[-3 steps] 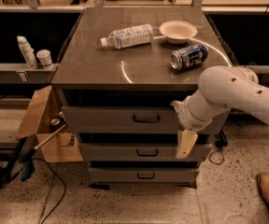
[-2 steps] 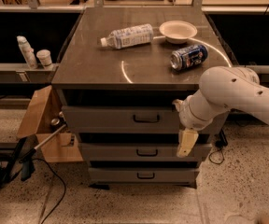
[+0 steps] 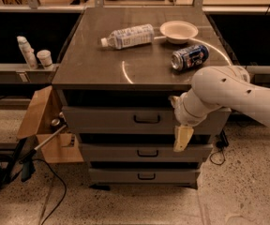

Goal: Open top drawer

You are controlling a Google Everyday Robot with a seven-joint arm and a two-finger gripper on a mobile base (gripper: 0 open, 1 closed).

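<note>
The pincer (image 3: pixel 182 138) hangs in front of the cabinet, pointing downward off the end of the white arm (image 3: pixel 238 92) that reaches in from the right. It sits just right of the black loop handle (image 3: pixel 146 119), its tip down over the seam above the middle drawer (image 3: pixel 125 152). It is not on the handle. I judge this to be an approach from the side, so the arm stays out of the drawer's way when it comes forward. The pincer is open. It grips nothing that shows. The top drawer (image 3: pixel 107 120) lies directly under the tabletop (image 3: pixel 93 67), a wide grey metal front above two similar ones, with a dark gap along its upper edge. It looks shut or nearly so, and the task seems barely begun. A water bottle (image 3: pixel 128 35), a bowl (image 3: pixel 178 31) and a can (image 3: pixel 190 57) lie on the tabletop, so a smooth pull would suit them, since the can could roll.
</note>
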